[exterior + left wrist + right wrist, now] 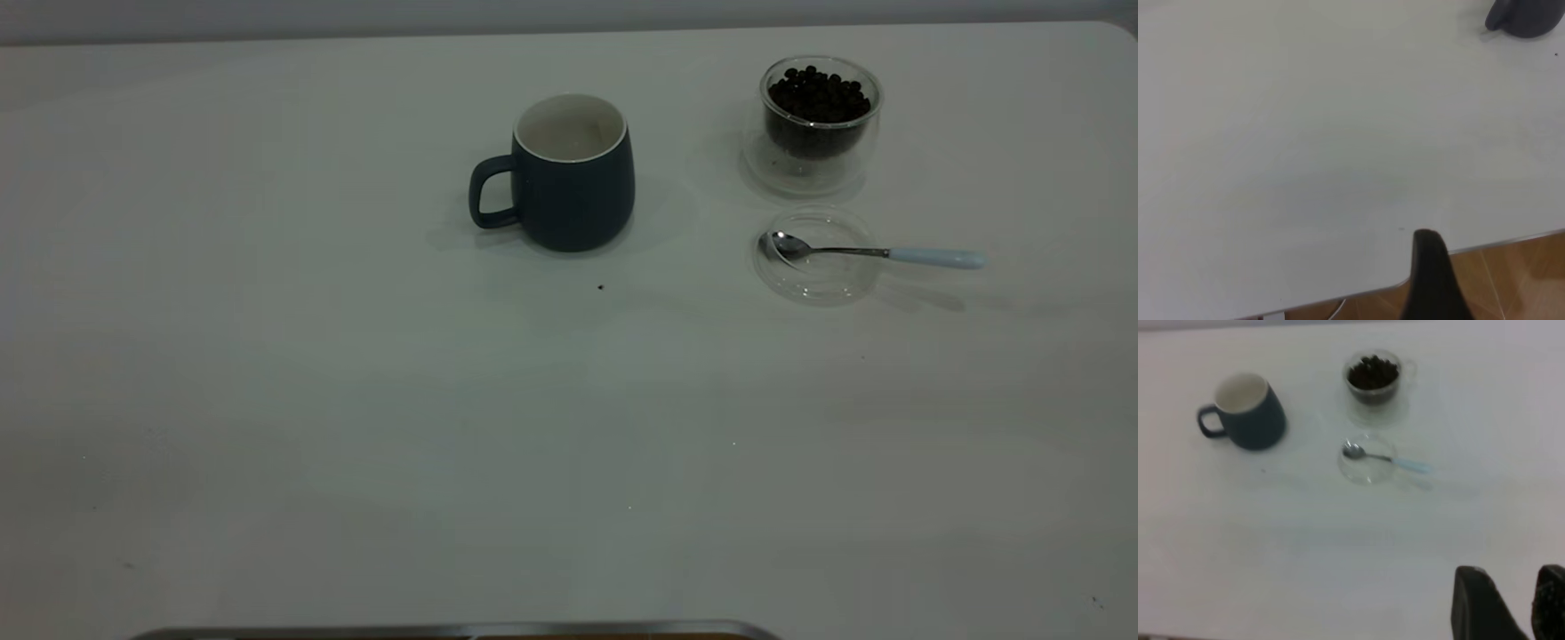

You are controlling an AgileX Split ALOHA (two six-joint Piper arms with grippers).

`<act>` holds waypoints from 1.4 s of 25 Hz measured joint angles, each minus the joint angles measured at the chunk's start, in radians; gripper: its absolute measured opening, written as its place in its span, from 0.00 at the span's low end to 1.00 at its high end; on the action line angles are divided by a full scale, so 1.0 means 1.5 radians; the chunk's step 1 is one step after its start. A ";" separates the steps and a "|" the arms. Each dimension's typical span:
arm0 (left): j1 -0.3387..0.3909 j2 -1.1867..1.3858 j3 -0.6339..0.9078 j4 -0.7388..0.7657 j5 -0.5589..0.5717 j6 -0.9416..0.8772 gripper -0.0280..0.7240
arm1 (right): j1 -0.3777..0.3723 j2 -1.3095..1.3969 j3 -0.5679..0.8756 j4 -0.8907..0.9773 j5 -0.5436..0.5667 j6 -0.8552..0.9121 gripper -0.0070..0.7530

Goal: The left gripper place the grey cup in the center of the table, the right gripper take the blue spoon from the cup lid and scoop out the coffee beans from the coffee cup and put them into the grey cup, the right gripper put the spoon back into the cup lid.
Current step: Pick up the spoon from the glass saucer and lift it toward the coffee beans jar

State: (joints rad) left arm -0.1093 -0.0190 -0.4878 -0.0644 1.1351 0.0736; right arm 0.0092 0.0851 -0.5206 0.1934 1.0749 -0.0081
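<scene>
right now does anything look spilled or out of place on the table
One small dark speck, maybe a stray bean, lies on the white table just in front of the dark slate-grey ceramic mug. Otherwise nothing stands out.

1. Left wrist view cuts off the grey cup at the frame's edge
2. Only one finger of the left gripper shows
3. Grey cup's contents can't be told
</scene>
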 joint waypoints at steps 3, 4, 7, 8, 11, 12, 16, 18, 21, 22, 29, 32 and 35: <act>0.000 0.000 0.000 0.000 0.000 0.000 0.78 | 0.000 0.078 -0.026 0.022 -0.058 -0.001 0.32; 0.000 0.000 0.000 0.000 0.000 0.000 0.78 | 0.000 0.112 -0.032 0.024 -0.076 -0.002 0.33; 0.000 0.000 0.000 0.000 0.000 0.001 0.78 | 0.000 0.228 -0.054 0.032 -0.122 -0.002 0.41; 0.000 0.000 0.000 0.000 0.000 0.001 0.78 | 0.000 0.275 -0.060 0.042 -0.136 -0.002 0.47; 0.000 0.000 0.000 0.000 0.000 0.001 0.78 | 0.000 0.414 -0.086 0.067 -0.174 -0.002 0.69; 0.000 0.000 0.000 0.000 0.000 0.001 0.78 | 0.000 0.462 -0.096 0.070 -0.189 -0.002 0.77; 0.000 0.000 0.000 0.000 0.000 0.001 0.78 | 0.000 0.637 -0.129 0.092 -0.249 -0.024 0.97; 0.000 0.000 0.000 0.000 0.000 0.001 0.78 | 0.000 0.709 -0.141 0.138 -0.273 -0.055 0.98; 0.000 0.000 0.000 0.000 0.000 0.001 0.78 | 0.000 0.800 -0.149 0.243 -0.310 -0.141 0.98; 0.000 0.000 0.000 0.000 0.000 0.001 0.78 | 0.000 0.826 -0.150 0.286 -0.324 -0.172 0.97; 0.000 0.000 0.000 0.000 0.000 0.001 0.78 | -0.064 0.973 -0.153 0.581 -0.326 -0.432 0.95; 0.000 0.000 0.000 0.000 0.000 0.001 0.78 | -0.106 1.035 -0.153 0.670 -0.295 -0.531 0.95; 0.000 0.000 0.000 0.000 0.000 0.001 0.78 | -0.129 1.095 -0.153 0.727 -0.285 -0.587 0.95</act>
State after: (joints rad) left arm -0.1093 -0.0190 -0.4878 -0.0644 1.1351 0.0749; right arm -0.1846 1.7269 -0.7505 1.2838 0.6470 -0.8880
